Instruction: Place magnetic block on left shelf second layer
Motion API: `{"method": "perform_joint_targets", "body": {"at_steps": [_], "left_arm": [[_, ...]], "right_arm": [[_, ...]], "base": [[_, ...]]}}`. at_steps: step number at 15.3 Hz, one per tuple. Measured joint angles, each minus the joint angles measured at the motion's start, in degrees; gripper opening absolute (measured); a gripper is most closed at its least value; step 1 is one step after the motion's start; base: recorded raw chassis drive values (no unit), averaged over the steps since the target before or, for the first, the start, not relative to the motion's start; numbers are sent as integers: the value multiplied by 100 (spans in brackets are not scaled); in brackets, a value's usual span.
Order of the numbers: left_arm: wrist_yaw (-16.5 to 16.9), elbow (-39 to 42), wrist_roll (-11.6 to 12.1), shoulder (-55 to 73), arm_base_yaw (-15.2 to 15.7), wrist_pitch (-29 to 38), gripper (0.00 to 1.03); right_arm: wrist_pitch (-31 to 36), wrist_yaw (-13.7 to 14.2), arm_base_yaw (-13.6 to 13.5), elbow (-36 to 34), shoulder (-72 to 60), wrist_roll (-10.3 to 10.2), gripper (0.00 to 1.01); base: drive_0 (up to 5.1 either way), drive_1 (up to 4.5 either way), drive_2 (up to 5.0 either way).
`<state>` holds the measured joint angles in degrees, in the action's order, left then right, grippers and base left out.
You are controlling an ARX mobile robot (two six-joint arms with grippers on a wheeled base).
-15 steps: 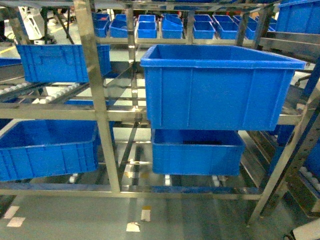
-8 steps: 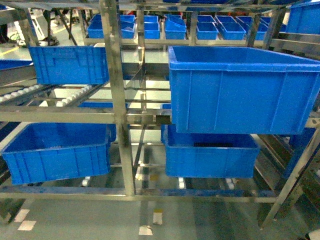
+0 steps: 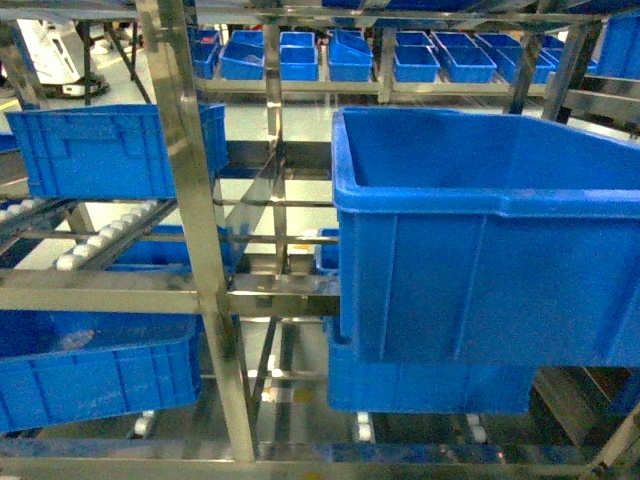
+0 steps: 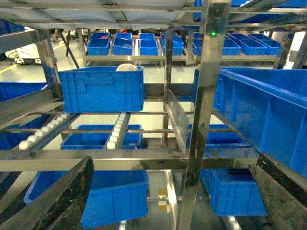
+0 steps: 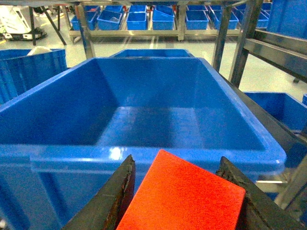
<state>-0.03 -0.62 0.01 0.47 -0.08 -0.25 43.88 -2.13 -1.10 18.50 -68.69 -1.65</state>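
The magnetic block, a red cube, fills the bottom of the right wrist view. My right gripper is shut on it, one dark finger against each side. It hangs just in front of the near rim of a big empty blue bin. My left gripper is open with nothing between its fingers, and faces a steel upright of the shelving. Left of that post, the shelf has a roller layer carrying a blue bin. Neither gripper shows in the head view.
The head view shows steel racks. A large blue bin stands on the right with another under it. On the left, past a post, are an upper bin on rollers and a lower bin. Several small bins line the far rack.
The head view has closed in on the shelving. The big right bin now looms larger and lower, and the floor in front is out of frame.
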Motion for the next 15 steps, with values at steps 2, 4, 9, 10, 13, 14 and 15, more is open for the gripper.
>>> {"method": "perform_joint_targets", "body": {"at_steps": [2, 4, 9, 10, 13, 14, 15], "left_arm": [[0, 0, 0, 0, 2, 4, 98], [-2, 0, 0, 0, 2, 4, 98], [-2, 0, 0, 0, 2, 0, 98], [0, 0, 0, 0, 2, 4, 98], [-2, 0, 0, 0, 2, 2, 98], [-2, 0, 0, 0, 2, 2, 98], [-2, 0, 0, 0, 2, 2, 98]], "right_arm": [[22, -2, 0, 0, 2, 0, 44], [26, -2, 0, 0, -33, 0, 44], [-188, 2, -81, 109, -90, -9, 44], [-363, 81, -208, 474, -339, -22, 44], [-662, 238, -538, 1860, -1373, -66, 44], [-933, 258, -538, 2166, -1757, -188, 44], [-1178, 332, -527, 2426, -2175, -358, 44]], "base": [[3, 217, -210], [0, 0, 0], [0, 0, 0], [0, 0, 0], [0, 0, 0], [0, 0, 0], [0, 0, 0]]}}
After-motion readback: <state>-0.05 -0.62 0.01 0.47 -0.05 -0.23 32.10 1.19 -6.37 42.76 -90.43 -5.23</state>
